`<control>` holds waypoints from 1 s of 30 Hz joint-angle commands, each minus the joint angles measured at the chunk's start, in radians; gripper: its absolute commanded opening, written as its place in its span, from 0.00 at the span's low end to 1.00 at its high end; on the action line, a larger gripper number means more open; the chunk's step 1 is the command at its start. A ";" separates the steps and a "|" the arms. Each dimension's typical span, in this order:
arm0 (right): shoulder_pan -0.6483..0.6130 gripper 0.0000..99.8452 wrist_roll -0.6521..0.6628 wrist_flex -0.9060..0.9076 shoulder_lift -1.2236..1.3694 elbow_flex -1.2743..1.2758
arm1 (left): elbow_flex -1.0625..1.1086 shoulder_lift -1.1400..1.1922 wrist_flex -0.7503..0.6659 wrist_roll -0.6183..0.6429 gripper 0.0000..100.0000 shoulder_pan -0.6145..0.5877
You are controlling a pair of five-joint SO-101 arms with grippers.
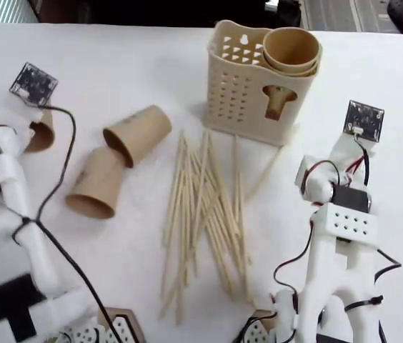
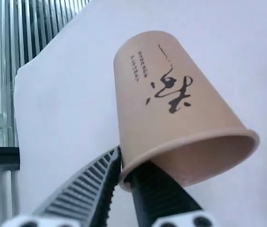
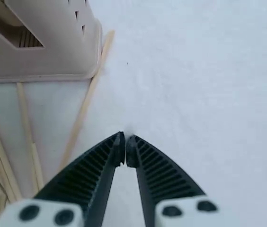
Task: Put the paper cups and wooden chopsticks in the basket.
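Right tool: yours is pressed together with nothing in it, tips close above the white surface, just off the basket's front corner on this arm's side.
Stray chopstick: you see it flat beside that tool, slanting away until its far end touches the foot of the basket's front corner.
Left tool: you are pinching the rim of a paper cup, one side inside the mouth and the other against the outer wall.
Held cup: tan with dark print, mouth toward your tool and base pointing away. From the high view it sits well to the left of the basket, partly hidden by the arm.
Chopstick pile: a loose fan of wooden sticks lies flat directly in front of the basket. The sticks cross one another and their far ends nearly reach the basket's base.
Nearer lying cup: on its side, front-left of the basket, with its mouth turned away from the basket and its narrow end meeting the other cup's mouth.
Farther lying cup: on its side left of the basket, between the basket and the held cup, mouth facing away from the basket.
Basket: cream, perforated and upright, with a cut-out in its front wall.
Nested cups: you already have these stacked mouth-up in the basket's right end, rims above its rim.
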 commanded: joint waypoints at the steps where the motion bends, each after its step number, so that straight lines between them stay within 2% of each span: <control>1: -0.008 0.02 0.009 -0.016 -0.019 -0.008 | 0.023 -0.202 0.066 0.020 0.02 0.065; 5: -0.007 0.02 0.009 -0.016 -0.021 -0.008 | -0.003 -0.357 0.143 0.137 0.02 0.107; 9: -0.004 0.02 0.009 -0.016 -0.021 -0.008 | -0.081 -0.498 0.230 0.264 0.02 0.197; 15: -0.004 0.02 0.009 -0.016 -0.021 -0.008 | -0.258 -0.547 0.316 0.433 0.02 0.437; 19: -0.004 0.02 0.009 -0.016 -0.021 -0.008 | -0.336 -0.545 0.319 0.525 0.02 0.611; 24: -0.007 0.02 0.009 -0.016 -0.021 -0.008 | -0.427 -0.432 0.265 0.597 0.02 0.785; 30: -0.007 0.02 0.009 -0.016 -0.021 -0.008 | -0.721 -0.117 0.321 0.686 0.02 0.911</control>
